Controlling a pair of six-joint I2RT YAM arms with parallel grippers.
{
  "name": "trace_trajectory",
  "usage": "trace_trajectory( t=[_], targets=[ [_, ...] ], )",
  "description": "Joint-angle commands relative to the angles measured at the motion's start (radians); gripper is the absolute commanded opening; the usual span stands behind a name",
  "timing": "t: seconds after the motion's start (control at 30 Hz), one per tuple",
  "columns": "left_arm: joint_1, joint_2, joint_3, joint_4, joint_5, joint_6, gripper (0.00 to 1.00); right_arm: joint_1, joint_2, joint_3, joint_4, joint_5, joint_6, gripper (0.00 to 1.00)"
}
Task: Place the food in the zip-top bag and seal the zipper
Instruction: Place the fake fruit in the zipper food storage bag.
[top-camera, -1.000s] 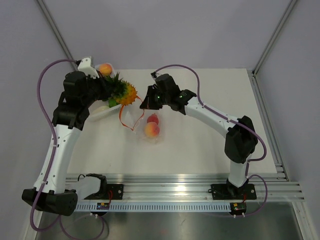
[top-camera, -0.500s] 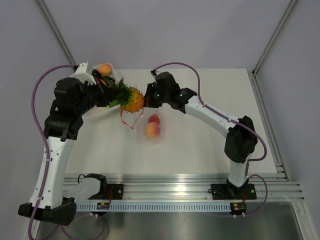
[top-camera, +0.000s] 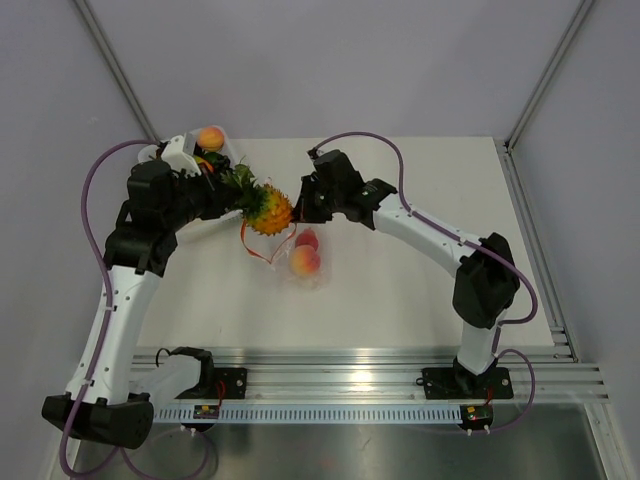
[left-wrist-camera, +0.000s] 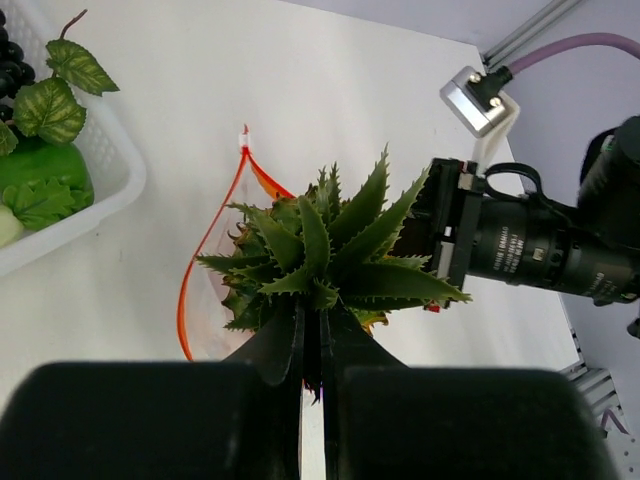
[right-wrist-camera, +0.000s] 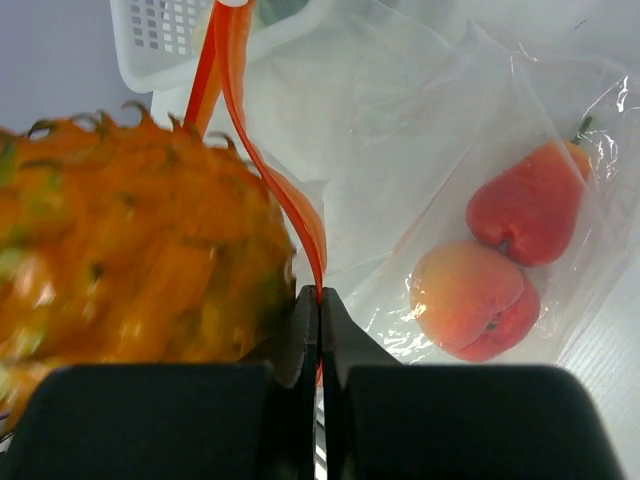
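Right fingers (right-wrist-camera: 160, 420) pinch zipper (right-wrist-camera: 288, 212) | bag (right-wrist-camera: 430, 120) clear, crinkly, mouth open

White table (top-camera: 420, 300) — zip-top bag (right-wrist-camera: 420, 130), tray (left-wrist-camera: 60, 240) atop

No text, brand, number or sign can be read in any view.

Top view: a left sticker (top-camera: 208, 411), small and orange-yellow, lies at about 7 o'clock of the frame. A matching right sticker (top-camera: 476, 413) lies at about 5 o'clock. Any print on either is too small to read.

Left wrist view: the right arm's black wrist sits at about 3 o'clock. Its barrel carries fine white lettering, but none can be read.

Right wrist view: no lettering shows.
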Motion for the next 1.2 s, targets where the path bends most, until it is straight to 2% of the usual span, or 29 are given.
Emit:
trace_trajectory(
  t=[0.0,0.3,0.67,0.83,1.0,1.03,1.1,1.13,1.17],
  targets=[
    [-0.004,0.015,-0.009,0.027,-0.047,-0.002,0.00,0.017,-0.125,0.000,0.087,-0.042,0.003,0.00],
    [-0.004,0.027,-0.027,0.054,0.028,-0.027,0.00,0.017,-0.135,-0.009,0.096,-0.046,0.011,0.00],
    [-0.008,0.094,-0.127,0.137,0.133,-0.080,0.00,0.017,-0.115,0.106,0.052,-0.072,-0.016,0.00],
    [-0.046,0.131,-0.151,0.191,0.120,-0.103,0.00,0.017,-0.113,0.118,0.068,-0.110,-0.006,0.00],
    [-0.115,0.197,-0.153,0.228,0.037,-0.097,0.00,0.019,-0.099,0.134,0.070,-0.120,0.001,0.00],
    [-0.116,0.222,-0.144,0.219,0.042,-0.087,0.07,0.017,-0.101,0.131,0.069,-0.115,0.000,0.00],
    [-0.118,0.259,-0.103,0.170,0.080,-0.056,0.35,0.017,-0.096,0.131,0.062,-0.112,-0.002,0.00],
    [-0.118,0.275,-0.090,0.159,0.086,-0.048,0.64,0.017,-0.098,0.129,0.059,-0.106,-0.005,0.00],
    [-0.120,0.273,-0.073,0.148,0.091,-0.036,0.73,0.019,-0.098,0.124,0.058,-0.103,-0.006,0.00]
  ],
)
